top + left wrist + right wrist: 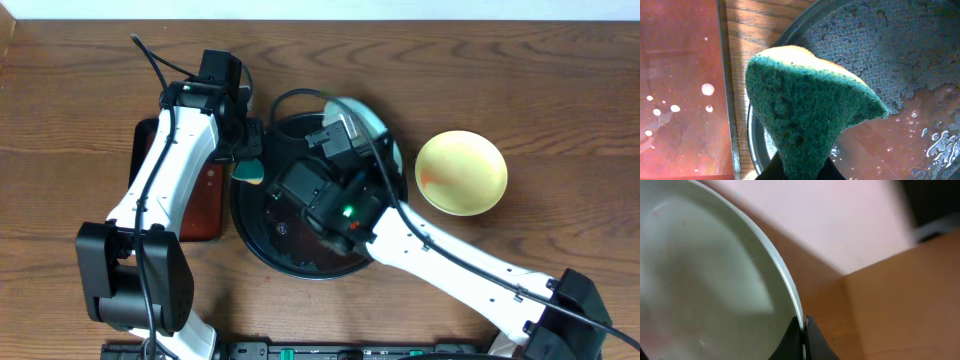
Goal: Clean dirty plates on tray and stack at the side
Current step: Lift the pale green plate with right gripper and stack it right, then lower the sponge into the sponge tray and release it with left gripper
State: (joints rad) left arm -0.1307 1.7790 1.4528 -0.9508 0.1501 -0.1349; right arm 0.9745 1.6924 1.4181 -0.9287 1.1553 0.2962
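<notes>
The right gripper (803,332) is pinched narrow on the rim of a pale mint plate (705,280), one finger on each face of the thin edge. It holds the plate tilted above the far right part of the black tray (262,240). The left gripper (246,158) is clamped on a sponge (805,110), whose green scouring face is toward the wrist camera with yellow foam behind. The sponge hangs over the tray's left rim, just beside the rectangular reddish tray (675,75). Suds and water lie on the black tray's floor. A yellow plate (461,172) rests on the table to the right, apart from the tray, with a faint orange smear near its left edge. I cannot find a third plate, and the right arm hides much of the tray.

The mint plate looks light and stiff, and probably wet and slick. A pinch at the rim is a small hold, so I judge it may pivot or slide if the sponge pushes hard far from the fingers. Wiping close to the gripped edge seems safer. The sponge is soft and will squash against the plate rather than scrape it
</notes>
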